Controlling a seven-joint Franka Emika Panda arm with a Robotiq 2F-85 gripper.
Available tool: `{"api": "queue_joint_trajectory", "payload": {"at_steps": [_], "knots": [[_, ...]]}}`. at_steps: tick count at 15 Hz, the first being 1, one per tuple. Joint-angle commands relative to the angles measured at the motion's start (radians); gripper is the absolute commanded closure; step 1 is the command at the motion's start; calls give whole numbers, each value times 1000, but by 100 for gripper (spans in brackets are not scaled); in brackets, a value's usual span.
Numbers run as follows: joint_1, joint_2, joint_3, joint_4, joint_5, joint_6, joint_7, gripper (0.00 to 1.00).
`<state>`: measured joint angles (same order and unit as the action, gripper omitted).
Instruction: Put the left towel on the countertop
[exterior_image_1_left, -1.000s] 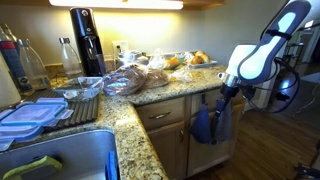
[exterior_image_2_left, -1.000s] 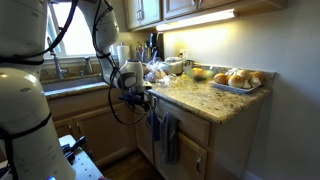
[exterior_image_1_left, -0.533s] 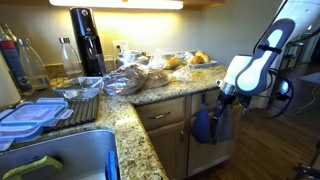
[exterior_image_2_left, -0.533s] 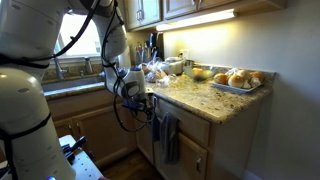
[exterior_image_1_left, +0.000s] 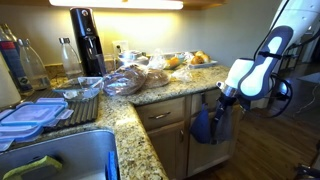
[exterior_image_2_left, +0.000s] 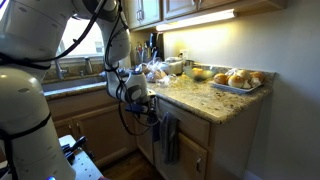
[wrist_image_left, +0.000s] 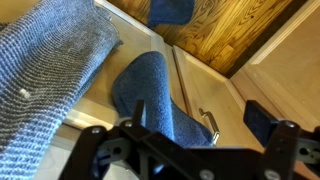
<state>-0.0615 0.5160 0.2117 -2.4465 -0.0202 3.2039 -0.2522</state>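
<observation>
Kitchen corner with light wooden cabinets (exterior_image_1_left: 165, 128) under a speckled granite tabletop (exterior_image_1_left: 130, 110). Two towels hang side by side on the cabinet front, just below the rounded stone edge. In both exterior views the blue towel (exterior_image_1_left: 203, 125) (exterior_image_2_left: 157, 128) hangs beside a duller grey towel (exterior_image_2_left: 171, 138), and neither lies on the tabletop (exterior_image_2_left: 215, 100).

The robot arm reaches in from the open floor side, with its hand (exterior_image_1_left: 222, 102) (exterior_image_2_left: 151, 112) level with the upper part of the towels and close against them. In the wrist view the hand (wrist_image_left: 198, 128) has its jaws spread apart. The blue towel (wrist_image_left: 152, 92) hangs in the gap between them, and contact cannot be judged. The grey towel (wrist_image_left: 50, 80), of coarse knit, lies to one side of it. A metal cabinet handle (wrist_image_left: 211, 124) and a wooden plank floor (wrist_image_left: 240, 30) show behind.

On the tabletop stand a black drinks machine (exterior_image_1_left: 88, 40), bagged bread (exterior_image_1_left: 125, 80) and a tray of rolls (exterior_image_2_left: 236, 79). A sink (exterior_image_1_left: 70, 155) sits at the near end.
</observation>
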Motion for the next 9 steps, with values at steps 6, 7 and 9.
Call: {"api": "queue_joint_trajectory", "payload": {"at_steps": [6,7,9], "knots": [[22,60,-40,31,-78,98,28,0],[22,74,-45,38,-85,121,29,0],[28,104,-60,51,-97,170,31,0]]}}
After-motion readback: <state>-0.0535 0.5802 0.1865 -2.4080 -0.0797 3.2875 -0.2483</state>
